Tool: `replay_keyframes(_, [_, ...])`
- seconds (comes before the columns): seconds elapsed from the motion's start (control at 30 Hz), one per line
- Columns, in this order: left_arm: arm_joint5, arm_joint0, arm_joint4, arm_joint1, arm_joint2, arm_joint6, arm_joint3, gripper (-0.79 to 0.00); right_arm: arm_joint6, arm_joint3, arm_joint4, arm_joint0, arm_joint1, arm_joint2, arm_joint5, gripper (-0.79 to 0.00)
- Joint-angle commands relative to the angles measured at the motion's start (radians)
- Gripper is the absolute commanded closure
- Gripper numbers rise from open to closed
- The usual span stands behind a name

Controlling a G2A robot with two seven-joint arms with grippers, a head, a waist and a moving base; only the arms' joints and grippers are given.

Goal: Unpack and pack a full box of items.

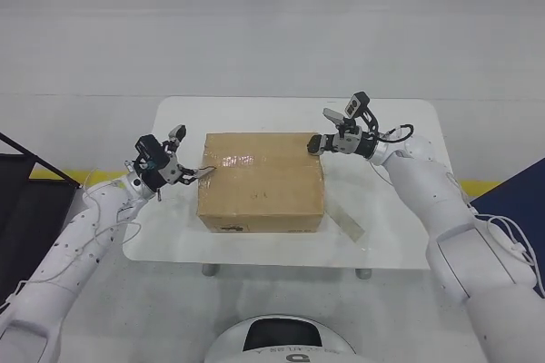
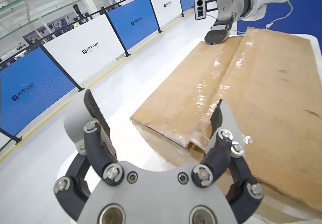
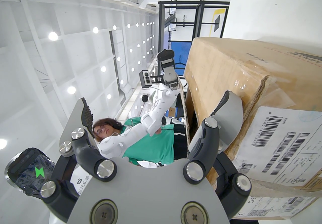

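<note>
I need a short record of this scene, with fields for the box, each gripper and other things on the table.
Box: cardboard box, flaps down, on the white table
Seam: glossy tape along the top, wrinkled at the left arm's end
Left: left gripper, fingers open, at the box's end by the seam
Right: right gripper, fingers open, one finger at the opposite end's top edge
Loose: clear strip lying on the table beside the box

Brown cardboard box (image 1: 262, 186) sits centred on the table (image 1: 391, 127), flaps down, tape seemingly torn.
</note>
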Motion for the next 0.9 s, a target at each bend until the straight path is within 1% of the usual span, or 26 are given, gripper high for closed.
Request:
replay_keyframes(0.0, [0.002, -0.013, 0.009, -0.006, 0.009, 0.001, 0.014, -0.785, 0.0, 0.0, 0.0, 0.0, 0.0, 0.0, 0.0, -0.785])
replay_keyframes(0.23, [0.023, -0.039, 0.056, -0.021, 0.027, -0.017, 0.072, -0.785, 0.0, 0.0, 0.0, 0.0, 0.0, 0.0, 0.0, -0.785])
replay_keyframes(0.37, [0.038, -0.045, 0.081, -0.026, 0.032, -0.008, 0.09, -0.785, 0.0, 0.0, 0.0, 0.0, 0.0, 0.0, 0.0, -0.785])
replay_keyframes(0.63, [0.036, -0.053, 0.094, -0.035, 0.031, -0.008, 0.109, -0.785, 0.0, 0.0, 0.0, 0.0, 0.0, 0.0, 0.0, -0.785])
replay_keyframes(0.67, [0.035, -0.052, 0.096, -0.036, 0.031, -0.01, 0.112, -0.785, -0.022, -0.01, 0.001, -0.004, 0.001, 0.005, -0.016, -0.785])
replay_keyframes(0.73, [0.035, -0.052, 0.096, -0.036, 0.031, -0.01, 0.112, -0.785, -0.107, -0.042, -0.05, -0.023, 0.016, 0.011, -0.107, -0.785])
replay_keyframes(0.8, [0.035, -0.052, 0.096, -0.036, 0.031, -0.01, 0.112, -0.785, -0.172, -0.098, -0.095, -0.058, 0.042, 0.031, -0.172, -0.785])
replay_keyframes(0.87, [0.035, -0.052, 0.096, -0.036, 0.031, -0.01, 0.112, -0.785, -0.217, -0.154, -0.147, -0.106, 0.081, 0.062, -0.217, -0.785])
